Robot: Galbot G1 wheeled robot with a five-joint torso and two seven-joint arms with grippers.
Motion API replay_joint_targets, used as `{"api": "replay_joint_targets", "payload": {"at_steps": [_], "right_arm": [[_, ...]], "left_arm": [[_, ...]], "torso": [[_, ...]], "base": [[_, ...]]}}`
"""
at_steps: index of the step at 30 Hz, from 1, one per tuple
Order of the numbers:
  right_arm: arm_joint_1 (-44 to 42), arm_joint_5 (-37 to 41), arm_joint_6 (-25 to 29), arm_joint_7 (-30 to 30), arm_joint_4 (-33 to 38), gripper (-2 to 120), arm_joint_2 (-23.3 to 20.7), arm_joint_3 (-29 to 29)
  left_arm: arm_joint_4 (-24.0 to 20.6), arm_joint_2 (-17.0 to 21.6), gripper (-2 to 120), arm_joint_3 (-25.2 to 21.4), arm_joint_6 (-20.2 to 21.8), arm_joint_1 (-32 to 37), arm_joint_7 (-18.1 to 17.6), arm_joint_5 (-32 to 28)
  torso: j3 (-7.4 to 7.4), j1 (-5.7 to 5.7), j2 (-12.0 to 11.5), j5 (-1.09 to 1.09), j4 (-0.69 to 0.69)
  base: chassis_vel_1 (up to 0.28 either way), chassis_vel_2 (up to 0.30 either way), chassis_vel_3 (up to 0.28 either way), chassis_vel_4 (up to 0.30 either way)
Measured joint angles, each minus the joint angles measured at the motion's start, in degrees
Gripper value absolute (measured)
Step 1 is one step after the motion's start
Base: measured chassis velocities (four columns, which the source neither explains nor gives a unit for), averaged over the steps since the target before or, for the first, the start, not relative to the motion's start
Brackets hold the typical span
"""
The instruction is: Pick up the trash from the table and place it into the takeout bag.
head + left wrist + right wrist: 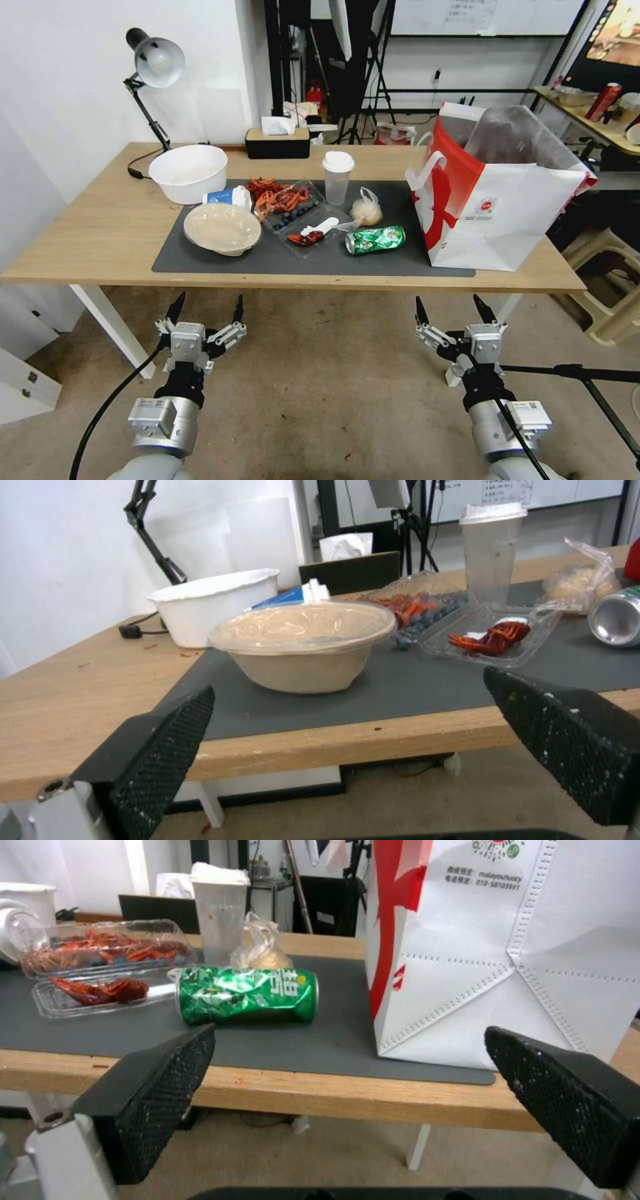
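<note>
Both grippers, left and right, hang spread apart before the table; can lies beside the bag.

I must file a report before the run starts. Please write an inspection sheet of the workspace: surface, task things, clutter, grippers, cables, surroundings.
Surface: light-wood table with a dark grey mat over its middle.
Job's things: takeout bag upright and open at the mat's right end; crushed green can on its side; knotted plastic bag; lidded cup upright; beige bowl; blue-and-white paper cup lying down; clear trays of red leftovers.
Clutter: white tub, tissue box, desk lamp.
Grippers: left gripper and right gripper open, empty, short of the table's near edge.
Cables: lamp cord on the tabletop.
Surroundings: stands and a side table behind.
</note>
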Motion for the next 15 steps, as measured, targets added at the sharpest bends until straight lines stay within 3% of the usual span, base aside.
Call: {"api": "replay_joint_targets", "payload": {"at_steps": [11,13,15], "right_arm": [[0.29,0.31,-0.57,0.00,0.12,100,0.01,0.12],[1.09,1.23,-2.17,0.00,0.51,100,0.15,0.81],[5.55,6.16,-10.83,0.23,3.03,100,0.86,4.52]], "left_arm": [[-0.11,-0.04,100,-0.03,0.48,-0.21,0.02,-0.23],[-0.55,-0.20,100,-0.15,2.05,-0.81,0.13,-0.95],[-3.25,-1.19,100,-0.91,10.48,-4.35,0.83,-4.84]], "torso": [[0.00,0.00,0.00,0.00,0.00],[0.00,0.00,0.00,0.00,0.00],[0.00,0.00,-0.01,0.01,0.00]], "base": [[0.000,0.000,0.000,0.000],[0.000,0.000,0.000,0.000],[0.000,0.000,0.000,0.000]]}}
